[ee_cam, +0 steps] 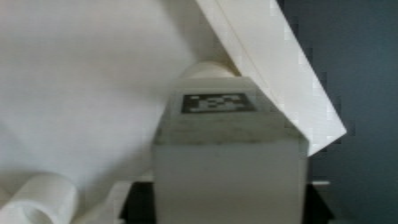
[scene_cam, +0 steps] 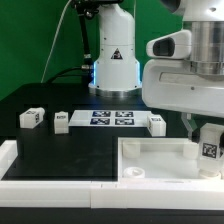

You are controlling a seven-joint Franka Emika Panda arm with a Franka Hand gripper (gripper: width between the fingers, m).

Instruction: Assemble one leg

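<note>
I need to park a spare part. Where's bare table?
Bare black table lies before the marker board, beside the white panel. Crowded: the panel's end on the exterior view's right, where the claw holds the leg.

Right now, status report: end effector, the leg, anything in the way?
End effector shut on the leg. Leg upright by the white panel raised rim, seating unclear. Nothing seen in the way.

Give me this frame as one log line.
hand: shut on leg | leg: upright, over white panel, by its rim | seated: cannot tell | spare legs: loose on table
</note>
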